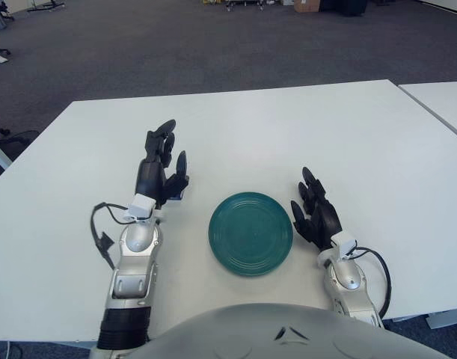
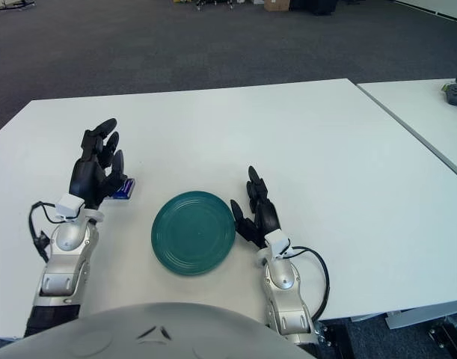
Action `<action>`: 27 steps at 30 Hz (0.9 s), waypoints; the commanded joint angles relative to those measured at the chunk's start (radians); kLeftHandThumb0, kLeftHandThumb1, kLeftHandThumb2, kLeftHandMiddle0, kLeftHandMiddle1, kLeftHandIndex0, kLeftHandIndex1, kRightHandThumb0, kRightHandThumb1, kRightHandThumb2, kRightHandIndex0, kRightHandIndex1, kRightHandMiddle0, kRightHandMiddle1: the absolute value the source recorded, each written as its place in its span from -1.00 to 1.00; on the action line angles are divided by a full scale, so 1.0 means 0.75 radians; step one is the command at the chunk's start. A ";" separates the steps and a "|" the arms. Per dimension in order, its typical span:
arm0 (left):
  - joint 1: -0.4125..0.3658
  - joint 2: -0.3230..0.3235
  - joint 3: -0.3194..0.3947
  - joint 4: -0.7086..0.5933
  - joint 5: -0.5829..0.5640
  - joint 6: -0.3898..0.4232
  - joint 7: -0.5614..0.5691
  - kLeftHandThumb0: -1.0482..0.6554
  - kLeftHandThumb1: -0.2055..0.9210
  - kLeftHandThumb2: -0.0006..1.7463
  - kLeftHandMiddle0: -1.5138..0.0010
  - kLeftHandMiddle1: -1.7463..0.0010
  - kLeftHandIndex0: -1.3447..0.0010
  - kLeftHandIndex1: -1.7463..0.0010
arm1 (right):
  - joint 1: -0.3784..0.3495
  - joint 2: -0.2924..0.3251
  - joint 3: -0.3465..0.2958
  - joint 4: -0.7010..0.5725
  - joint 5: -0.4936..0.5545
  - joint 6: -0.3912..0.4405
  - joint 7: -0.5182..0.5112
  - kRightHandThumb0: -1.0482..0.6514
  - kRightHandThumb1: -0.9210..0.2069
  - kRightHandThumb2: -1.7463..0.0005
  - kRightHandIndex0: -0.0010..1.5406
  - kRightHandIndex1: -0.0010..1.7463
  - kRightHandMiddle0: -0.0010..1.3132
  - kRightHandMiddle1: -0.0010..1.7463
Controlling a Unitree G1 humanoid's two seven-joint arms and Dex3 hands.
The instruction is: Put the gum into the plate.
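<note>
The gum [image 2: 124, 188] is a small blue pack lying on the white table left of the plate. In the left eye view only a sliver of it [image 1: 182, 194] shows past the hand. My left hand [image 1: 162, 161] is over and just left of the gum, fingers stretched out and spread, thumb close to the pack, holding nothing. The plate [image 1: 250, 232] is round, dark green and empty, near the table's front edge. My right hand [image 1: 315, 206] is open on the table just right of the plate.
The white table [image 1: 288, 127] stretches far back behind the plate. A second white table [image 1: 445, 101] stands to the right across a narrow gap, with a small dark object [image 2: 456, 91] on it. Grey carpet lies beyond.
</note>
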 commanded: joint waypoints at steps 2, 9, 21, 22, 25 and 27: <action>-0.079 0.173 0.009 0.014 0.186 0.047 -0.058 -0.79 1.00 -0.26 0.53 0.94 1.00 -0.01 | 0.027 0.002 0.004 0.076 -0.002 0.046 -0.002 -0.64 -1.00 0.35 -0.86 -0.99 -0.99 -0.96; -0.266 0.384 -0.016 0.259 0.344 0.035 -0.115 -0.83 1.00 -0.35 0.58 0.97 0.98 -0.04 | 0.023 -0.005 0.009 0.081 -0.050 0.051 -0.031 -0.65 -1.00 0.31 -0.86 -0.99 -0.99 -0.98; -0.564 0.629 -0.282 0.911 0.631 -0.286 -0.083 -0.98 1.00 -0.38 0.61 0.99 0.92 -0.11 | 0.019 -0.001 -0.006 0.166 -0.077 -0.038 -0.092 -0.66 -1.00 0.33 -0.77 -0.97 -0.92 -0.93; -0.584 0.641 -0.307 0.965 0.651 -0.309 -0.084 -0.99 1.00 -0.37 0.62 1.00 0.92 -0.11 | 0.018 -0.002 -0.007 0.174 -0.072 -0.045 -0.089 -0.66 -1.00 0.34 -0.76 -0.97 -0.91 -0.92; -0.624 0.659 -0.348 1.052 0.677 -0.348 -0.083 -1.00 1.00 -0.36 0.64 1.00 0.94 -0.11 | 0.018 -0.003 -0.009 0.183 -0.059 -0.054 -0.079 -0.67 -1.00 0.39 -0.72 -0.98 -0.95 -0.86; -0.644 0.668 -0.368 1.089 0.686 -0.362 -0.090 -1.00 1.00 -0.36 0.65 1.00 0.95 -0.10 | 0.019 -0.002 -0.011 0.184 -0.047 -0.052 -0.072 -0.68 -1.00 0.41 -0.71 -0.99 -0.97 -0.82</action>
